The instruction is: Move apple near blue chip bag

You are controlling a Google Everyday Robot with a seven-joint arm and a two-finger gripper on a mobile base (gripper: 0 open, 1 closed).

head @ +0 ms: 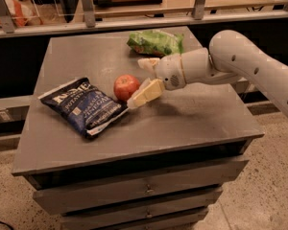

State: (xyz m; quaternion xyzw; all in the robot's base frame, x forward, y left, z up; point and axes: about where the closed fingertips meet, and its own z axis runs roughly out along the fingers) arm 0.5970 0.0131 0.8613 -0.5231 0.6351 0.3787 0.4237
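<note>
The red apple (126,86) sits on the grey table (197,114), just right of the dark blue chip bag (84,107), which lies flat at the front left. The apple is close to the bag's upper right edge. My gripper (136,82) reaches in from the right with its jaws open. One cream finger (146,94) lies just in front of the apple and the other (148,63) behind it. The fingers flank the apple's right side and do not clamp it.
A green snack bag (156,42) lies at the back of the table, just behind my wrist. The table has drawers (144,186) below its front edge. A railing and shelf (134,20) run behind the table.
</note>
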